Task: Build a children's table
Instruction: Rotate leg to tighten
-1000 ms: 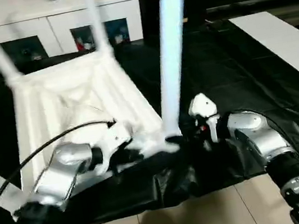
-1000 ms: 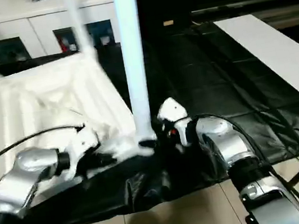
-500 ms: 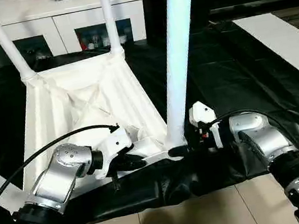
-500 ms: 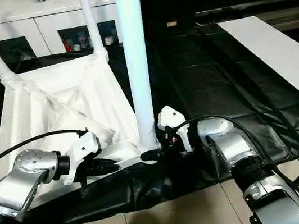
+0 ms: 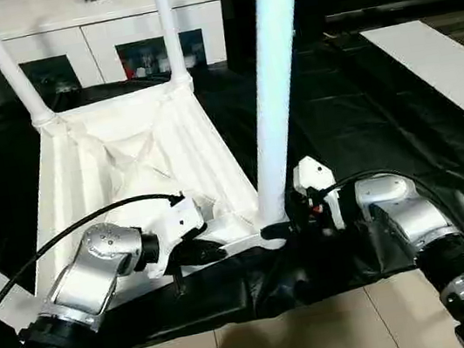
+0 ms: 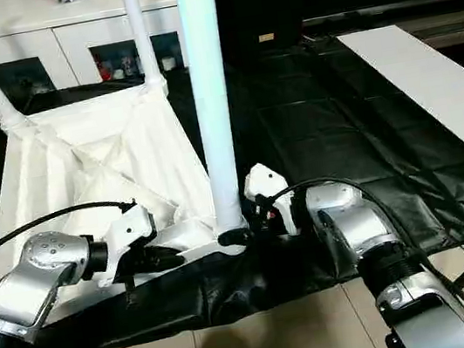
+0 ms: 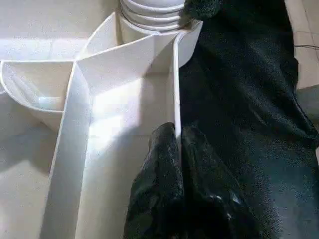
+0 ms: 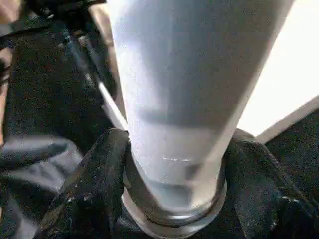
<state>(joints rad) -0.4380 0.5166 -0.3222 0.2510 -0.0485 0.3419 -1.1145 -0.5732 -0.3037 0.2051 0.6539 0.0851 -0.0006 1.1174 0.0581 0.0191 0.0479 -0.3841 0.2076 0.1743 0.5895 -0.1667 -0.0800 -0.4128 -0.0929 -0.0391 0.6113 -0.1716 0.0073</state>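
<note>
The children's table top (image 5: pixel 125 164) is lying upside down on a black sheet (image 5: pixel 364 118), its ribbed underside facing up. Two legs (image 5: pixel 7 64) are seated in the far corner sockets, and a third leg (image 5: pixel 276 87) is standing in the near right socket. The left end effector (image 7: pixel 175 149) is pinched shut on a thin rim wall of the top. The right end effector (image 8: pixel 174 199) is wrapped around the base of the third leg, one finger (image 8: pixel 94 169) on each side, touching it. The plastic is judged light, stiff and smooth, so slipping is likely. The long leg is best held low near the socket, where leverage is small, and the thin ribs are probably bendable under a hard pinch.
</note>
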